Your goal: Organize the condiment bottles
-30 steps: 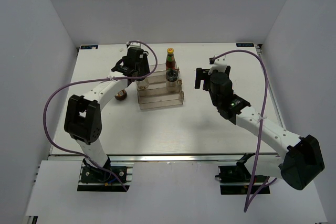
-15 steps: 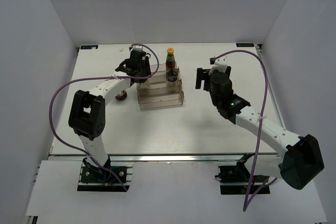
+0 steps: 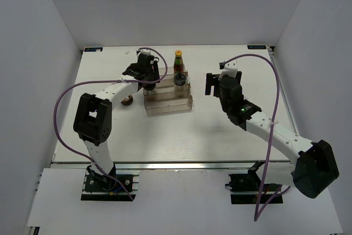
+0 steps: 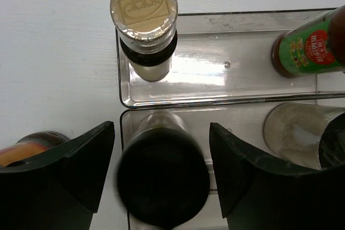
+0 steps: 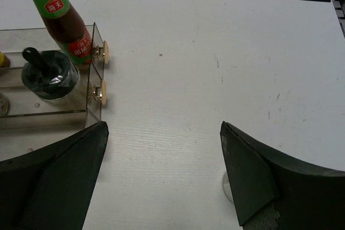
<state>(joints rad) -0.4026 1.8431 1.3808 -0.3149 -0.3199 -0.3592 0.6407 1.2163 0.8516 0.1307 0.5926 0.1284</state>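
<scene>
Black jaws of the left gripper (image 4: 163,133) flanked the dark-capped bottle (image 4: 161,187) over the left end of the middle step of the clear rack (image 4: 215,82), hugging it close; gripping or slack, I couldn't tell. On the far step stood the pale-capped jar (image 4: 144,4) and, to the right, the red-sauce bottle (image 4: 310,41); the shaker (image 4: 294,133) shared the middle step. Looked like a placement. Next it would need a clean release and a straight lift, nudging nothing. Left of the rack, the red-lidded jar (image 3: 127,100) sat on the table (image 3: 110,136). Further right, the right gripper (image 5: 161,133) hung spread wide, empty.
</scene>
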